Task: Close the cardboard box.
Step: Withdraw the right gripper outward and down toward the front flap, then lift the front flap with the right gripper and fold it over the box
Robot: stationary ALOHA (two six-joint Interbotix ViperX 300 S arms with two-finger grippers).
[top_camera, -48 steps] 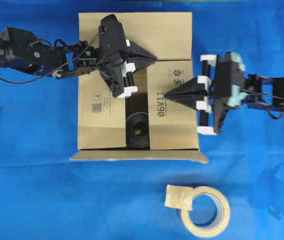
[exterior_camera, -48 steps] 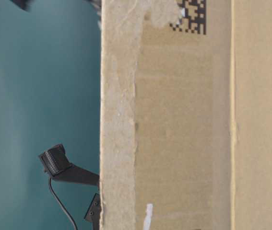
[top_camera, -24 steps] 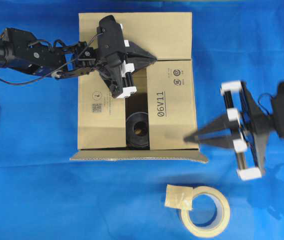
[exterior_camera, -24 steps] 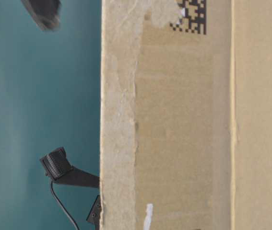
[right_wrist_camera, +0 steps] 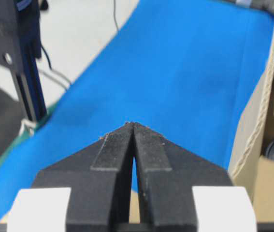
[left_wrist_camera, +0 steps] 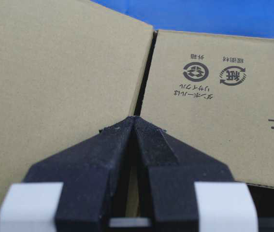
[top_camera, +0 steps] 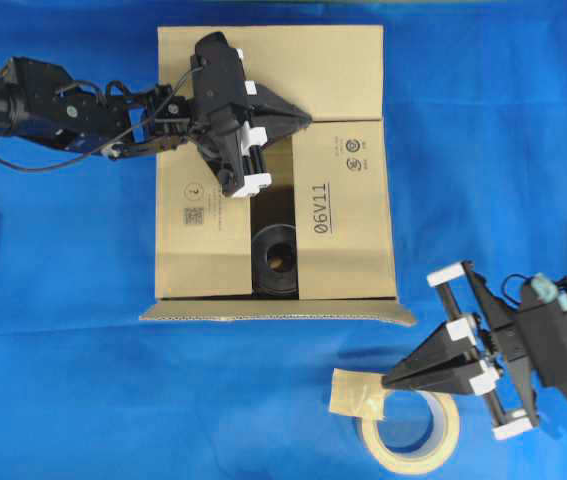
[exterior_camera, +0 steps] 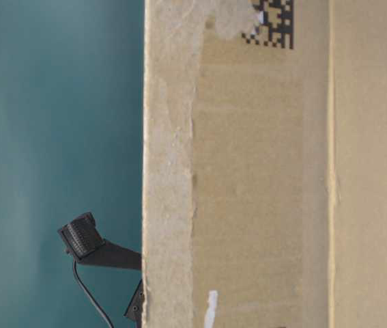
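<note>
The cardboard box (top_camera: 353,220) stands at the top middle of the blue cloth. Its back flap and both side flaps are folded in, with a gap between the side flaps. The front flap (top_camera: 278,312) stands upright along the front edge. My left gripper (top_camera: 308,119) is shut, empty, with its tip on the seam between the back flap and the right flap (left_wrist_camera: 214,111); the wrist view shows the left gripper (left_wrist_camera: 134,117) pressing there. My right gripper (top_camera: 387,382) is shut and empty, off the box, low over the cloth in front of its right corner. The right gripper (right_wrist_camera: 133,123) points across bare cloth.
A black round object (top_camera: 277,260) shows inside the box through the gap. A beige tape roll (top_camera: 410,423) lies on the cloth just under and beside the right gripper's tip. The table-level view is mostly filled by the box wall (exterior_camera: 248,171).
My right gripper left the box's right flap and swung out and toward the front, ending near the tape roll. The left gripper stayed on the seam.
</note>
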